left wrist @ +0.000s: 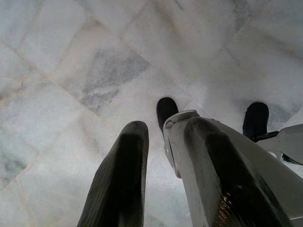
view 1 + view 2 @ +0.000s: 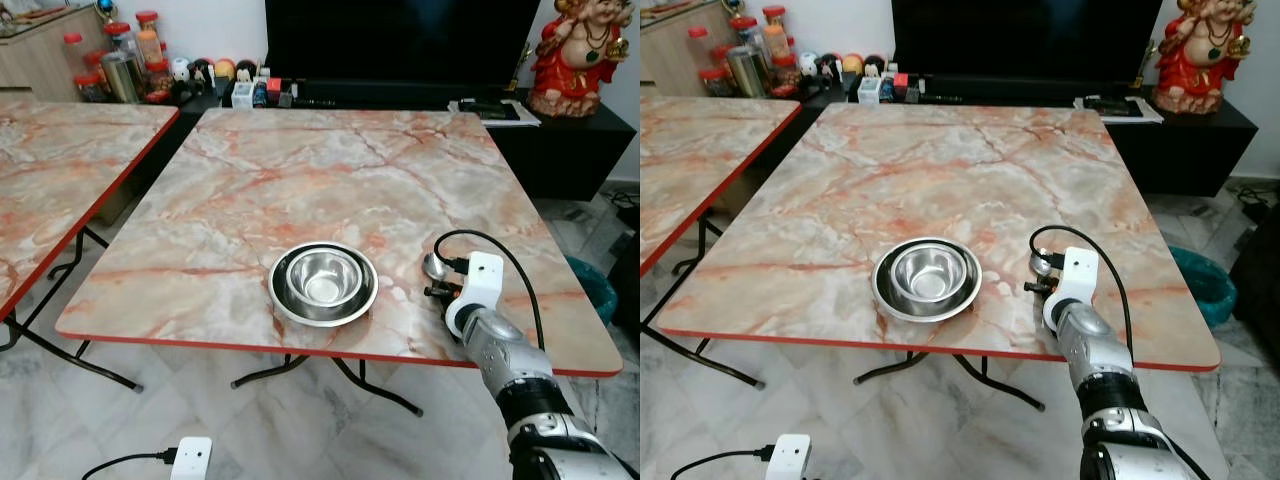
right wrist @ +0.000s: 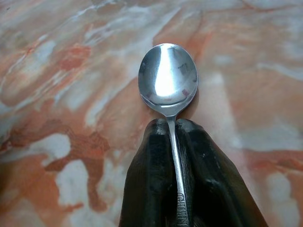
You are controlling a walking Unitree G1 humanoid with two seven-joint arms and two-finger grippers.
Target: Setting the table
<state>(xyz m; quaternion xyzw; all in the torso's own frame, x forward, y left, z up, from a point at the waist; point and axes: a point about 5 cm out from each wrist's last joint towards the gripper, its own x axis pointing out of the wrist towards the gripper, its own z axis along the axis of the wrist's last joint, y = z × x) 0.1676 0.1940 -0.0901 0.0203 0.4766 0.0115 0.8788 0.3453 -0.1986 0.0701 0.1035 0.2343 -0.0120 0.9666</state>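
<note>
A steel bowl (image 2: pixel 322 277) sits inside a steel plate (image 2: pixel 283 303) near the front edge of the marble-pattern table (image 2: pixel 300 170). To its right, my right gripper (image 2: pixel 438 290) is shut on the handle of a metal spoon (image 3: pixel 168 78). The spoon's bowl (image 2: pixel 434 264) points away from me, just above or on the tabletop; I cannot tell which. In the right wrist view both black fingers (image 3: pixel 151 165) press against the handle. My left gripper (image 1: pixel 165 124) hangs idle over the pale floor tiles with its fingers apart and nothing between them.
A second matching table (image 2: pixel 60 150) stands to the left across a narrow gap. Behind the table is a dark TV (image 2: pixel 400 40) on a low cabinet with jars (image 2: pixel 125 60) and a red figurine (image 2: pixel 575 55). A teal bin (image 2: pixel 592 285) sits at the right.
</note>
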